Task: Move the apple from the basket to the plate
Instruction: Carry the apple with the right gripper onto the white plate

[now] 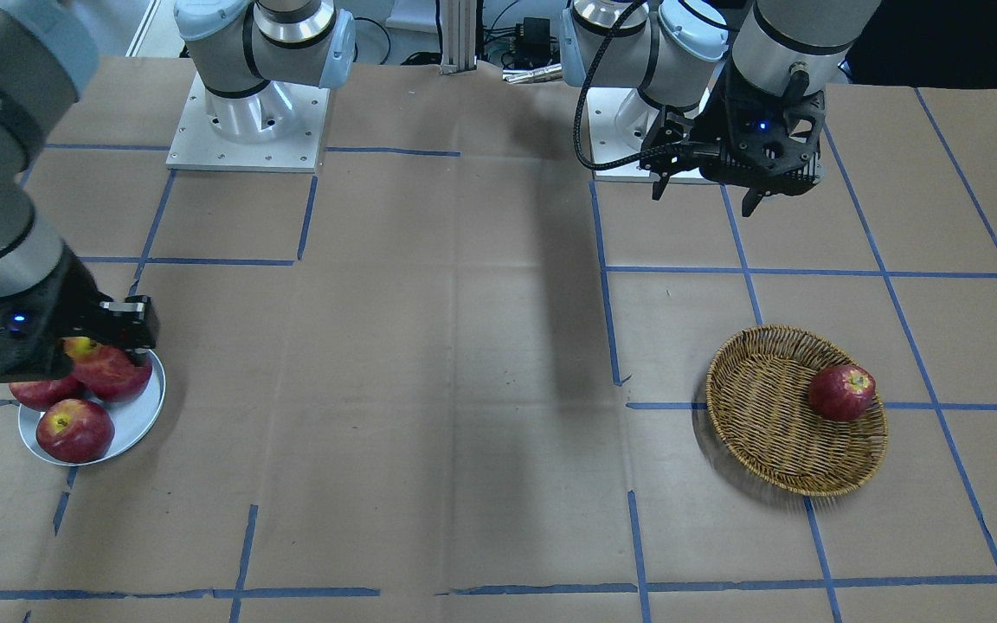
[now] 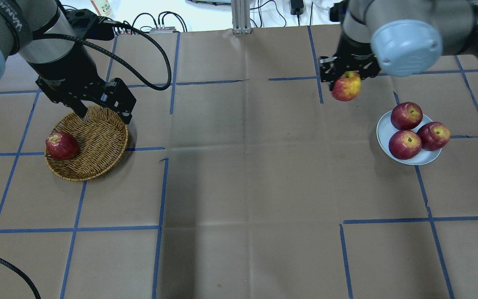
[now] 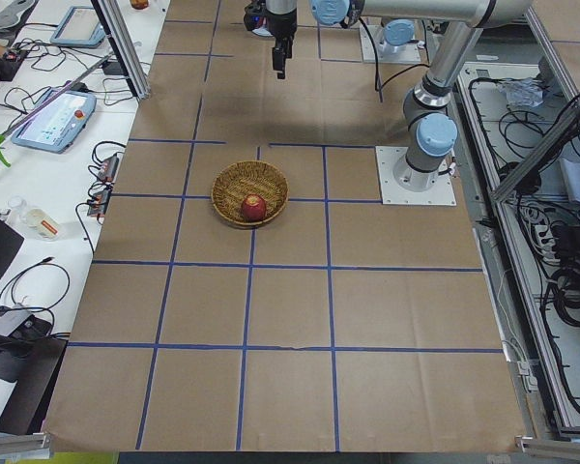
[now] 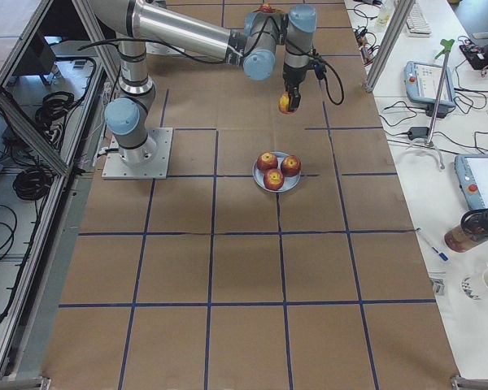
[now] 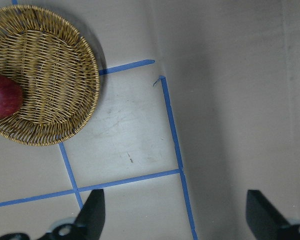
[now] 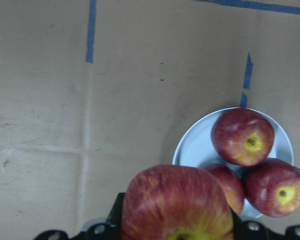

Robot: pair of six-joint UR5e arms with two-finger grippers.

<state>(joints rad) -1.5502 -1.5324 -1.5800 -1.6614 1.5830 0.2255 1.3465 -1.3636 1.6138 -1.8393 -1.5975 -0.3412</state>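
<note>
My right gripper (image 2: 346, 79) is shut on the streaky orange-red apple (image 2: 346, 86) with the yellow patch and holds it in the air, to the left of and beyond the pale grey-blue plate (image 2: 382, 129). The right wrist view shows that apple (image 6: 175, 205) between the fingers, with the plate (image 6: 195, 145) below and to the right. The wicker basket (image 2: 98, 141) lies on the left of the table. My left gripper (image 2: 105, 116) is open and empty high above the table, to the right of the basket; its fingers (image 5: 92, 212) are spread wide apart.
Three dark red apples (image 2: 406, 115) (image 2: 405, 144) (image 2: 433, 136) fill most of the plate. One dark all-red apple (image 2: 61, 145) lies in the basket at its left side. Brown paper with blue tape lines covers the table (image 2: 247, 174).
</note>
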